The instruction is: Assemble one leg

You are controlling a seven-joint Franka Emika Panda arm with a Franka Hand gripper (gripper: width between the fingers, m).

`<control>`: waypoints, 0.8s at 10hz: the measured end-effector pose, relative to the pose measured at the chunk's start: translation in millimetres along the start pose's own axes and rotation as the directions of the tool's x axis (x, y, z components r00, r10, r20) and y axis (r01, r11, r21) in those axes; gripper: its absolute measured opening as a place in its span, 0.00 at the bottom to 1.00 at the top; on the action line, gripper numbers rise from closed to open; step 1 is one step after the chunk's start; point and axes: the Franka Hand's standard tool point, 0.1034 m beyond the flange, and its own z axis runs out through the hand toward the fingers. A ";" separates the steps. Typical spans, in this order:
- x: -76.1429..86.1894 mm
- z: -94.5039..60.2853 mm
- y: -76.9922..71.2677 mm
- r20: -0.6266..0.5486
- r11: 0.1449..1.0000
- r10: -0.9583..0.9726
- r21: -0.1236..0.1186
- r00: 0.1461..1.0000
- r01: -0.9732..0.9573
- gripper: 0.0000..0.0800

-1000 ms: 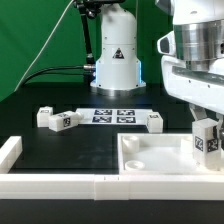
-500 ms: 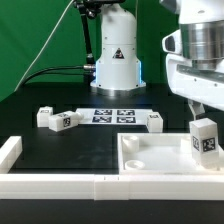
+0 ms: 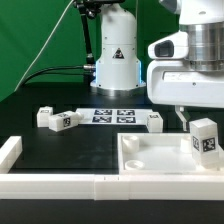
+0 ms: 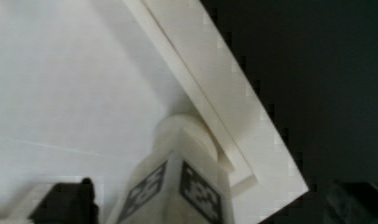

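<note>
A leg point(image 3: 205, 138), a small white block with a black-and-white tag, stands upright in the near right corner of the large white panel point(image 3: 150, 165) at the exterior view's right. My gripper point(image 3: 199, 113) hangs open around its top, not touching it. One dark finger point(image 3: 181, 117) shows beside the leg's top. In the wrist view the leg point(image 4: 177, 185) stands against the panel's raised rim point(image 4: 212, 80), with a dark fingertip point(image 4: 69, 200) well clear of it.
Three more legs lie on the black table: two at the left point(image 3: 45, 117) point(image 3: 62, 121) and one point(image 3: 153, 120) behind the panel. The marker board point(image 3: 112, 115) lies before the robot base point(image 3: 115, 62). A white rail point(image 3: 60, 186) runs along the front, with a short end piece point(image 3: 8, 152).
The gripper was around the leg; it has let go but is still around the leg. The leg stays standing in the panel's corner.
</note>
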 end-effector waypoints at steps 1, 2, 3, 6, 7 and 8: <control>1.2 -0.2 1.9 -0.001 0.998 -0.066 -0.001 0.998 0.066 0.81; 2.2 -0.2 3.6 -0.001 0.980 -0.198 -0.002 0.980 0.198 0.81; 2.5 -0.3 3.9 -0.001 0.960 -0.278 -0.002 0.960 0.278 0.81; 3.7 -0.9 5.5 0.002 0.850 -0.527 -0.012 0.850 0.527 0.81; 3.7 -0.8 5.6 0.002 0.845 -0.535 -0.012 0.845 0.535 0.81; 3.7 -0.7 5.7 0.002 0.846 -0.534 -0.012 0.846 0.533 0.80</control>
